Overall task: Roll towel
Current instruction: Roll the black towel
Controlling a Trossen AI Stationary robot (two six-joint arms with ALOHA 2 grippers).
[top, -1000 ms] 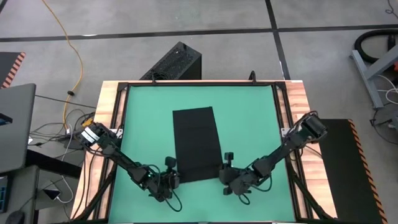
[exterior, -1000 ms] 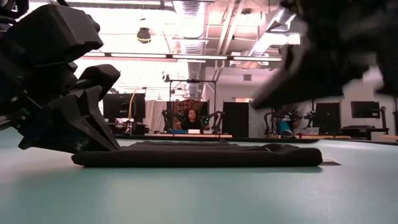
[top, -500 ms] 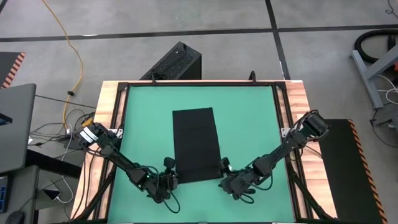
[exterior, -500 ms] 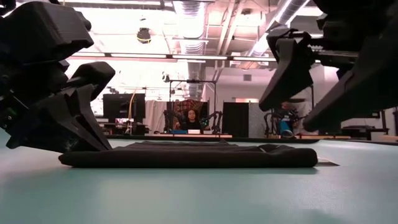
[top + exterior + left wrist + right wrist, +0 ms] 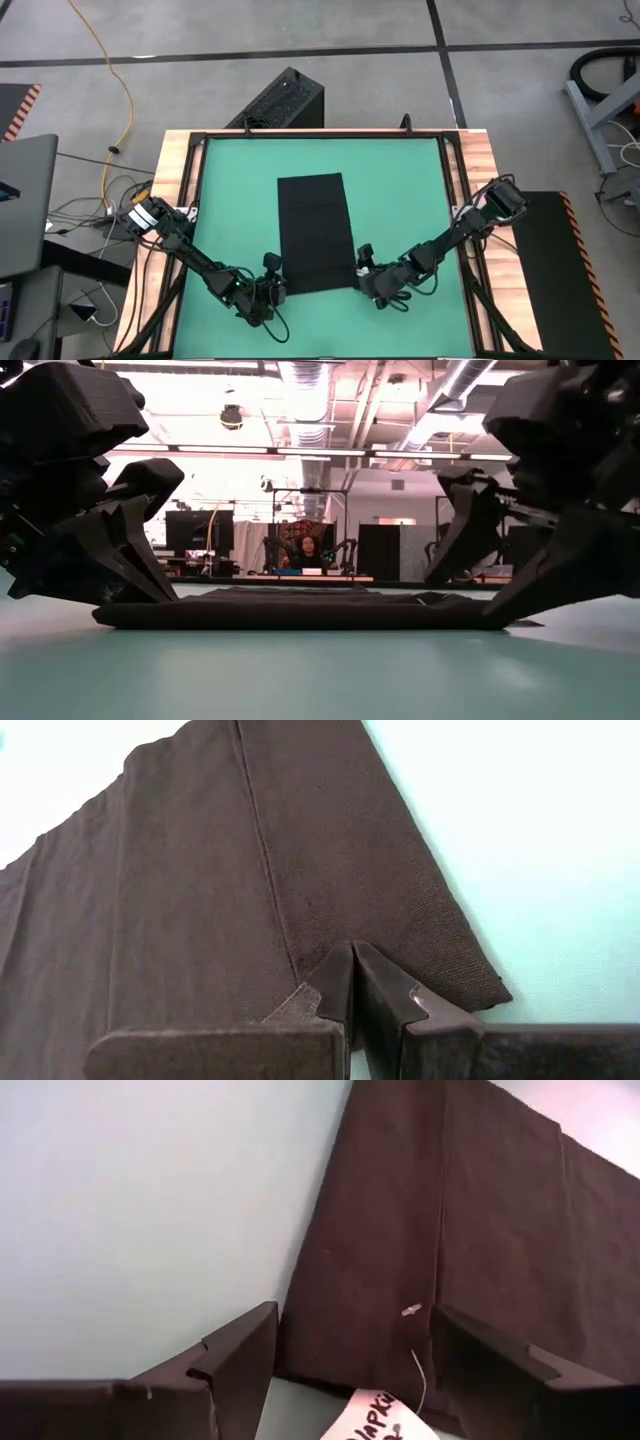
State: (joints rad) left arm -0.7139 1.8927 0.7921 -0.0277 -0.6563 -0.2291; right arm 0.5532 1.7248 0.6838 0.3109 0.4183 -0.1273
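Observation:
The towel (image 5: 315, 235), a plain black cloth rectangle, lies flat on the green table with its long sides running near to far. Its small white tag (image 5: 385, 1418) sticks out at the near right corner. My left gripper (image 5: 352, 952) is shut at the towel's near left corner (image 5: 283, 290). My right gripper (image 5: 350, 1342) is open at the near right corner. One of its fingers (image 5: 240, 1355) stands over the bare table beside the towel's near short edge. The other finger (image 5: 485, 1365) stands over the cloth. My left gripper has its shut fingertips down on the towel's top face (image 5: 345, 935), just inside the near edge by the near left corner. It comes slanting down from the far left. Whether any cloth is caught between the fingers, I cannot tell. My right gripper: I cannot tell whether it touches the towel.
A black vented box (image 5: 280, 100) stands on the floor beyond the far edge. Wooden rails (image 5: 175, 200) frame the table on both sides. A laptop (image 5: 25, 200) sits at the left. In the low view a person (image 5: 303, 550) sits far back in the room.
My right gripper has opened wide, rolled and come down toward the towel's near right corner. It now straddles that corner.

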